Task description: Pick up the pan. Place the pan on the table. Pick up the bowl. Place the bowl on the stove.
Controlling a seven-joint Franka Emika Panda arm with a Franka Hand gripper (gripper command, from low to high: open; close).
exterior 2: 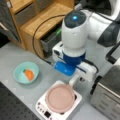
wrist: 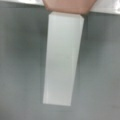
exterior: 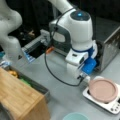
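one arm, one gripper (exterior 2: 75, 80), lowered right over the white handle (wrist: 62, 58) of the pan (exterior 2: 60, 98); its jaws are spread, not closed on the handle.

one pan, dusty pink, sitting on the stove (exterior 2: 42, 109) in both front views, handle sticking out past the stove's edge toward the arm. wrist view: the handle runs long down the middle over the grey table (wrist: 20, 62), pink rim at the top edge.

one stove, white, small buttons along one edge (exterior: 113, 109).

one bowl (exterior 2: 26, 72), light teal, on the table well left of the stove in a front view, one orange food piece (exterior 2: 29, 74) inside. only its rim (exterior: 75, 116) shows at a front view's bottom.

one wooden cabinet (exterior: 17, 96) to the left, one steel toaster oven (exterior: 111, 43) at the right.
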